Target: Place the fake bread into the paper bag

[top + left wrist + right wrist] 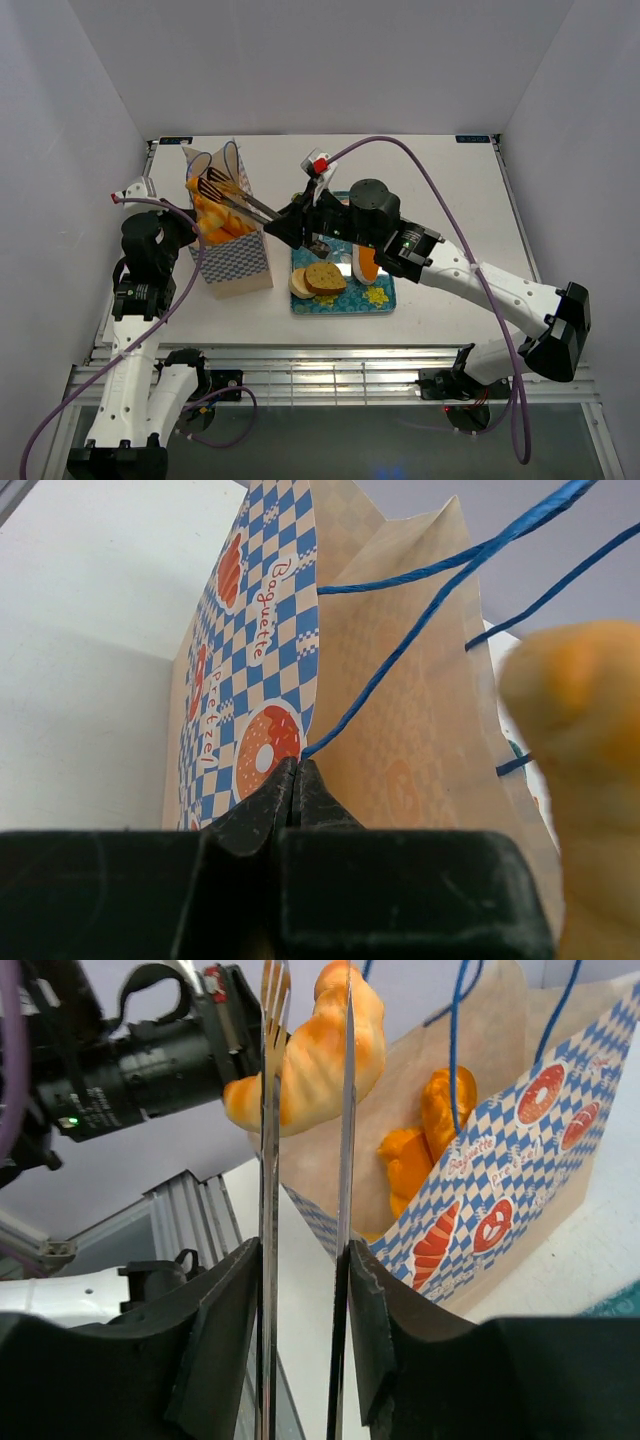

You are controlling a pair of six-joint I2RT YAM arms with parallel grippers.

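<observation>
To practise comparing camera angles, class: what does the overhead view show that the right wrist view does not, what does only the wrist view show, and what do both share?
Only the overhead view: the bread slices waiting on the tray.
Only the right wrist view: the lettering and pretzel pictures on the checked side of the paper bag.
Both: the bag, orange bread inside it, and the metal tongs reaching toward its open top.
</observation>
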